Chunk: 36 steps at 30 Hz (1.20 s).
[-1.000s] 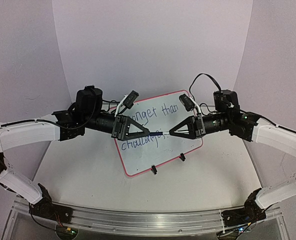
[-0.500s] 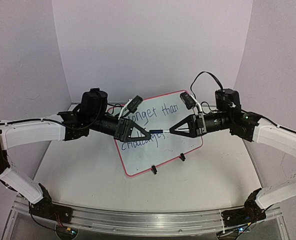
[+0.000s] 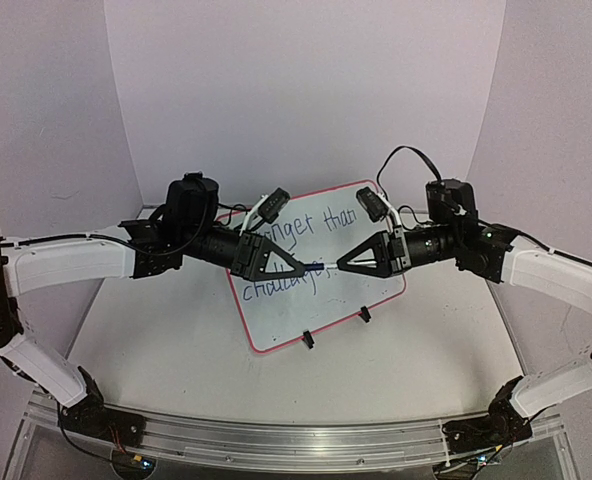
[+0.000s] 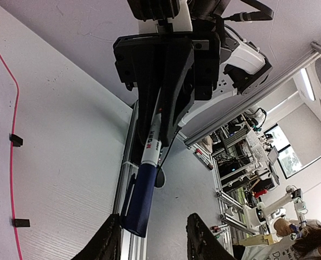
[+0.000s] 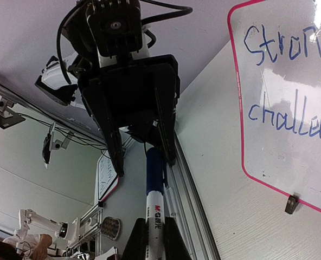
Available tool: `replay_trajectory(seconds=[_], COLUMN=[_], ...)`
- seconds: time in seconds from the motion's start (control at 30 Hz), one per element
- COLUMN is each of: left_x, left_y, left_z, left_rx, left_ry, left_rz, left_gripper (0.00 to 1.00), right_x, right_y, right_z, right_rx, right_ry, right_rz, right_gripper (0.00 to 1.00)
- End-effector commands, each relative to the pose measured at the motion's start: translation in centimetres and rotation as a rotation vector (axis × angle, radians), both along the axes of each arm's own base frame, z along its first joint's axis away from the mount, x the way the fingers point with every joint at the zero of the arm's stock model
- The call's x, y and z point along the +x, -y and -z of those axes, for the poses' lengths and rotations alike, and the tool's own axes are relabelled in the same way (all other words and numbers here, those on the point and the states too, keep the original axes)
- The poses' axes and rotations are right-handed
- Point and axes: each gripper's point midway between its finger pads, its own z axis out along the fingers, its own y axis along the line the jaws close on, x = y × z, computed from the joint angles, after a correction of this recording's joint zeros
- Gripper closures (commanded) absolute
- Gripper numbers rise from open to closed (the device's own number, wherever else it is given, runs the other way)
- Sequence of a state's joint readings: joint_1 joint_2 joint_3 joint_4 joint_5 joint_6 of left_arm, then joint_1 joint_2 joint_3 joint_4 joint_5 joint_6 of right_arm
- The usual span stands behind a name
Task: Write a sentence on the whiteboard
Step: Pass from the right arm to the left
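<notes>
The whiteboard (image 3: 321, 310) lies tilted on the table with a red-pink rim. The blue sentence (image 3: 326, 222) is partly covered by the arms; the right wrist view shows "Stron" over "challen" (image 5: 282, 46). My right gripper (image 3: 342, 265) is shut on the white body of a marker (image 5: 159, 216) with a blue cap (image 5: 155, 165), held level above the board. My left gripper (image 3: 298, 268) faces it, open. In the left wrist view the cap's end (image 4: 140, 200) sits between my open fingertips (image 4: 113, 238), close beside one of them. The board's rim (image 4: 12, 162) shows at the left there.
Two black clip feet (image 3: 364, 315) stand at the board's near edge. An aluminium rail (image 3: 276, 440) runs along the table's front. Lilac walls close in the back and both sides. Both arms meet over the board's middle.
My left gripper has shifted a little to the right, toward the marker's capped end. My right gripper has held the marker nearly still.
</notes>
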State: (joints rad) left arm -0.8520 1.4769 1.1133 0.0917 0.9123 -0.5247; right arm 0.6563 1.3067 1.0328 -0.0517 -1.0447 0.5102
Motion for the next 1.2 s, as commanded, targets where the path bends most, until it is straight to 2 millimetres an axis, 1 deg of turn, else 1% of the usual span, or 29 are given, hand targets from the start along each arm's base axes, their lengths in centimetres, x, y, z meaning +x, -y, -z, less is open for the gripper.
replay_trajectory(seconds=[0.0,0.03,0.17,0.2,0.23,0.37,0.47,0.77,0.87,1.17], left_x=[0.1,0.1,0.1,0.1,0.1,0.0,0.0,-0.1,-0.1,-0.5], left_y=[0.7,0.7,0.8,0.8,0.8,0.9,1.0,1.1,1.2,1.6], left_z=[-3.0,-2.9,-2.7,-2.6,-2.6,-2.5,-2.5,-2.5,-2.6,-2.8], left_rx=[-0.074,-0.074,-0.070,-0.069,-0.069,-0.068,-0.070,-0.075,-0.077,-0.083], left_ry=[0.055,0.055,0.046,0.046,0.045,0.042,0.039,0.037,0.041,0.052], left_rz=[0.032,0.032,0.038,0.038,0.039,0.045,0.049,0.064,0.066,0.085], left_gripper=[0.63,0.64,0.73,0.77,0.79,0.92,1.00,1.00,1.00,1.00], right_x=[-0.1,-0.1,0.0,0.0,0.0,0.0,0.0,0.0,-0.1,-0.3], right_y=[-0.4,-0.4,-0.3,-0.3,-0.3,-0.3,-0.3,-0.8,-1.1,-2.2], right_z=[-1.1,-1.1,-0.8,-0.8,-0.7,-0.6,-0.7,-0.6,-0.8,-0.4], right_rx=[0.036,0.035,0.030,0.029,0.028,0.027,0.028,0.025,0.028,0.021], right_ry=[0.030,0.030,0.030,0.029,0.028,0.026,0.030,0.033,0.040,0.046], right_rz=[-0.023,-0.021,-0.013,-0.012,-0.013,-0.014,-0.011,-0.024,-0.034,-0.060], right_gripper=[1.00,1.00,1.00,1.00,1.00,1.00,1.00,1.00,1.00,1.00])
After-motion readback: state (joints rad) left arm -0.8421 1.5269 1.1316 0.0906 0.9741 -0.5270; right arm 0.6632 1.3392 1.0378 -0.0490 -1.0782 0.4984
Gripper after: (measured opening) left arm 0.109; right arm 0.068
